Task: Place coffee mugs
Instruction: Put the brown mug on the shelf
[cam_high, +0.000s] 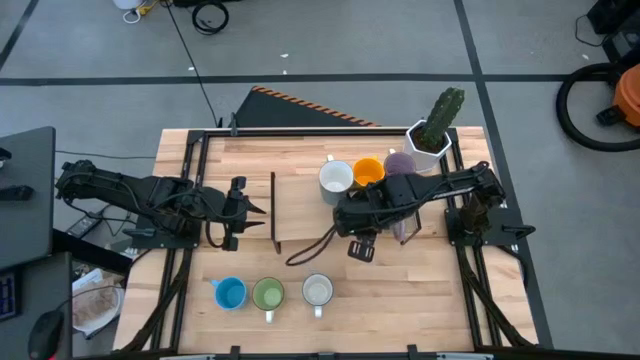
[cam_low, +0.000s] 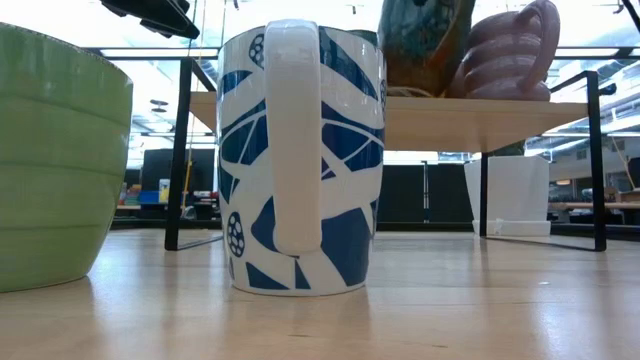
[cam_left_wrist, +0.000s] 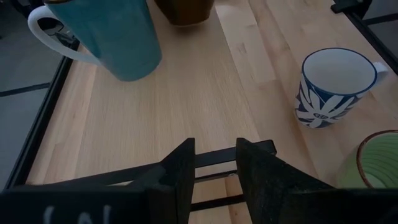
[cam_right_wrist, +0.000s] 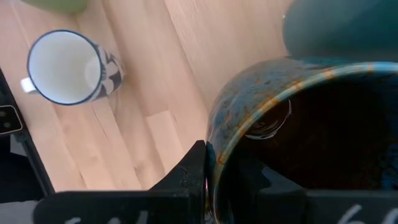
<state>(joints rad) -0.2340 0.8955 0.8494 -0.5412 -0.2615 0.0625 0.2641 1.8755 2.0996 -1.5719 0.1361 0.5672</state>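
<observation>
My right gripper (cam_right_wrist: 217, 180) reaches in from the table's right and is shut on the dark brown mug (cam_right_wrist: 311, 124), over the low wooden shelf (cam_high: 300, 215) at mid-table. A mug that is teal outside and white inside (cam_left_wrist: 106, 31) stands just beside it. The orange mug (cam_high: 368, 170) and a lilac mug (cam_high: 400, 162) stand toward the far edge. A second lilac mug (cam_low: 505, 55) stands upright on the shelf, next to the brown one. Blue (cam_high: 230, 293), green (cam_high: 267, 293) and white-and-blue (cam_high: 317, 291) mugs line the near edge. My left gripper (cam_left_wrist: 216, 155) waits narrowly open at the shelf's left end. My right gripper holds the dark brown mug by its rim (cam_right_wrist: 217, 140), one finger (cam_right_wrist: 189, 180) outside the wall and the other inside the hollow. The fingers come slanting down from the table's right. The mug is upright; in the low view its base (cam_low: 415, 90) appears to meet the shelf board.
The shelf has a thin black frame with posts (cam_low: 180, 150) at its ends. A white hexagonal cactus pot (cam_high: 430, 135) stands at the far right corner. Black rails run along the table's left and right sides. Bare wood lies between the shelf and the near row of mugs.
</observation>
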